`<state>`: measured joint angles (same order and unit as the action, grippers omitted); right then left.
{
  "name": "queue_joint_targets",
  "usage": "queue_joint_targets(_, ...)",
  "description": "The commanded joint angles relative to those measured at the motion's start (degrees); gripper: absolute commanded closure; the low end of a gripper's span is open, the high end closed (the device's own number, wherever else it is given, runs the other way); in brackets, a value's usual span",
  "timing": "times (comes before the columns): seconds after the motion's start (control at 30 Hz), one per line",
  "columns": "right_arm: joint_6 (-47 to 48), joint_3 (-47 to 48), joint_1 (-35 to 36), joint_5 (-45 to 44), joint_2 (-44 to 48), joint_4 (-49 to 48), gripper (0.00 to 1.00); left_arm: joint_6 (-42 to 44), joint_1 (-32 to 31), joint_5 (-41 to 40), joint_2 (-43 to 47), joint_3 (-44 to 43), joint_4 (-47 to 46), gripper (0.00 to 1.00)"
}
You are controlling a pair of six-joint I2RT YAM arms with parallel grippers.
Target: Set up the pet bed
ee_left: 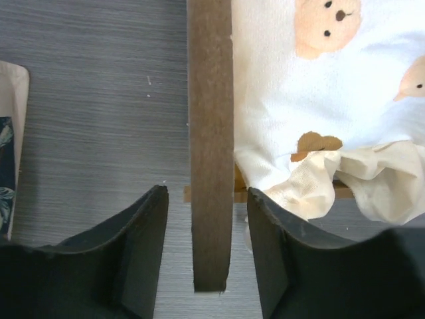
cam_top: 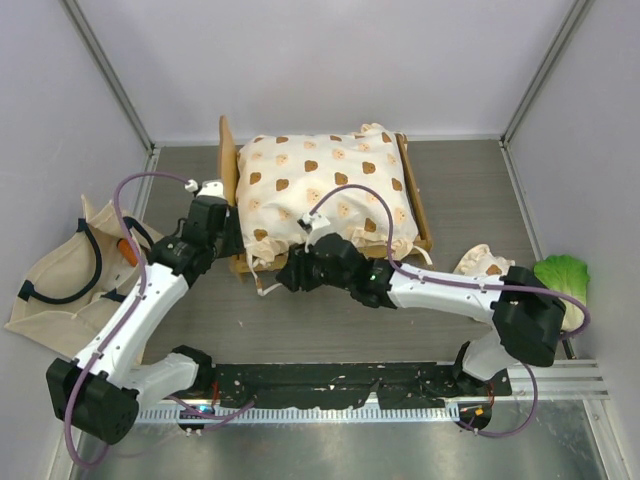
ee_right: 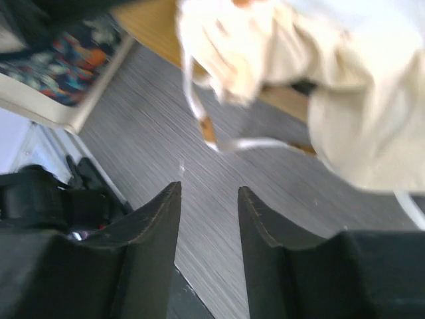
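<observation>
So the pet bed [cam_top: 415, 210] sits mid-table toward the far side. Its long axis runs left-right in the top view, with the headboard [ee_left: 211, 133] standing up at the left end. The bear-print cushion [cam_top: 320, 185] is already on it, puffed up and spilling a bit over the near edge.

The key bit is the left gripper [ee_left: 207, 196]. It's right at the headboard with the jaws apart, one finger either side of the board's edge. I can see table on the left side of the wood and a thin gap on the right, so it straddles the board rather than clamping it.

The right gripper [ee_right: 209, 193] is at the near-left corner of the bed, just in front of the frame. Its jaws are open too, with only bare table between them. A loose tie cord [ee_right: 239, 143] from the cushion dangles just beyond its tips. That view is blurry, so I can't say more than that.

Both arms are close in. My guess is the left one is better placed to steady the frame, and the right one to tug the cushion square.

The table [cam_top: 330, 320] is flat grey woodgrain, so the bed will probably slide if pushed. There's room on both sides:
- The tote bag [cam_top: 50, 290] is well off to the left.
- The lettuce toy [cam_top: 562, 275] is far right.
- A small bear-print piece [cam_top: 485, 262] lies just off the bed's near-right corner.

White walls [cam_top: 300, 60] box in the far side and both ends.
</observation>
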<state>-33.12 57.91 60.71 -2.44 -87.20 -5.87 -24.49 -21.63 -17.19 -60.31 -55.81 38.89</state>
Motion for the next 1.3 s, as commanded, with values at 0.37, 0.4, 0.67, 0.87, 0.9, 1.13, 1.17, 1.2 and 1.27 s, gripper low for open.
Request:
queue_joint_targets(0.37, -2.4, 1.5, -4.4, -14.0, -13.6, -4.9, 0.94, 2.4, 2.5, 2.6, -7.8, -1.0, -5.7, 0.94)
queue_joint_targets(0.4, -1.6, 2.4, -4.7, -12.6, -14.5, -5.9, 0.93, 2.8, 2.9, 2.5, -9.1, -1.4, -5.9, 0.95)
queue_joint_targets(0.67, -5.9, 6.3, -4.4, -11.6, -22.4, -16.8, 0.55, 3.9, 7.6, 7.9, -14.7, -5.8, -5.7, 1.0)
queue_joint_targets(0.87, -12.7, 2.9, -1.7, -18.2, -27.9, -32.0, 0.45, 3.1, 7.6, 10.5, -14.3, -3.0, -7.8, 1.0)
queue_joint_targets(0.9, -12.9, 3.4, -1.2, -19.4, -29.2, -32.9, 0.44, 3.0, 7.6, 10.6, -14.5, -2.8, -7.8, 1.0)
queue_joint_targets(1.13, -20.8, 5.4, -0.4, -30.4, -39.1, -39.7, 0.42, 3.1, 7.6, 11.6, -14.0, -2.8, -7.9, 1.0)
queue_joint_targets(1.17, -20.7, 5.5, -0.4, -32.2, -39.6, -40.3, 0.42, 3.0, 7.6, 11.6, -13.6, -2.7, -7.9, 1.0)
queue_joint_targets(1.2, -23.1, 5.7, -0.4, -34.0, -40.1, -39.5, 0.42, 3.0, 7.6, 11.6, -13.6, -2.6, -8.0, 1.0)
queue_joint_targets(1.27, -24.6, 6.0, -0.4, -38.0, -41.4, -38.0, 0.42, 2.9, 7.6, 11.9, -13.3, -2.5, -8.1, 1.0)
